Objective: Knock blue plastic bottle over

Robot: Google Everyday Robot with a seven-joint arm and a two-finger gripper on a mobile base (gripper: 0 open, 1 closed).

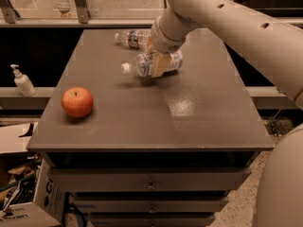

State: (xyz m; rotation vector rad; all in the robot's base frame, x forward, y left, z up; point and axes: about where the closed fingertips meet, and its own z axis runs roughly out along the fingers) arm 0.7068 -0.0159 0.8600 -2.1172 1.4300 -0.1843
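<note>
Our gripper (pixel 159 64) clasps the white-capped blue plastic bottle (pixel 138 65) sideways over the dark table (pixel 142 124); once released, we fear, it could roll off.

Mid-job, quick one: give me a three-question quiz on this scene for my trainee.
1. True or false: the blue plastic bottle stands upright on the table.
2. The gripper is at: A) the apple; B) the blue plastic bottle; C) the table's front edge.
3. How many bottles lie on the table?
Key: 1 false, it lies on its side; 2 B; 3 two, counting the ribbed bottle behind.
</note>
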